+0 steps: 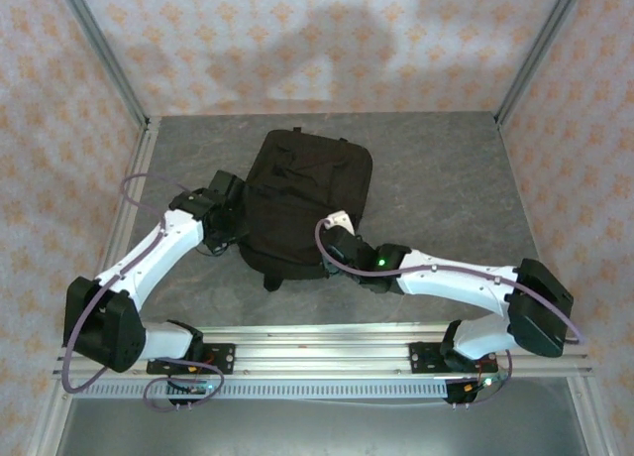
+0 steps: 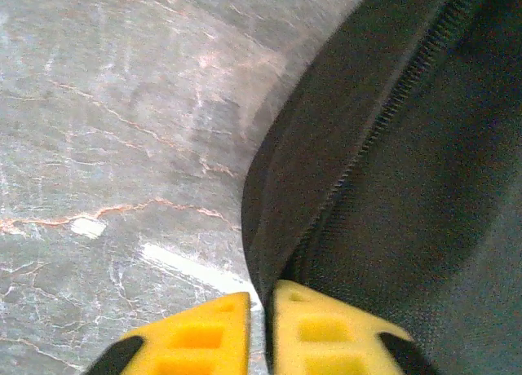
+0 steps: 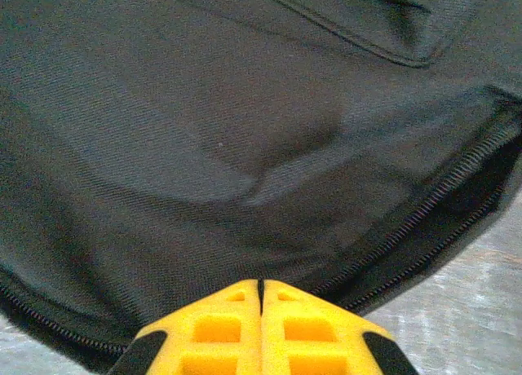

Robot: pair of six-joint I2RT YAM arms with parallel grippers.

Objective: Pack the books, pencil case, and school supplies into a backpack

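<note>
At backpack (image 1: 302,203) edge, wrist view: left gripper (image 2: 261,334) slightly parted astride zip seam (image 2: 391,106), hold unclear; right gripper (image 3: 261,326) closed.

You have one backpack (image 1: 302,203): black, soft fabric, lying flat near the middle of the grey marbled worktop (image 1: 436,169), its long axis running near to far. The cloth is slack and creased. Zip teeth line its side edge, and a stitched pocket seam shows on the panel.

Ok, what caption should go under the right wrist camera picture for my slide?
Right pincer shut tight at the black backpack, beside its zip, grey table in the corner.
</note>
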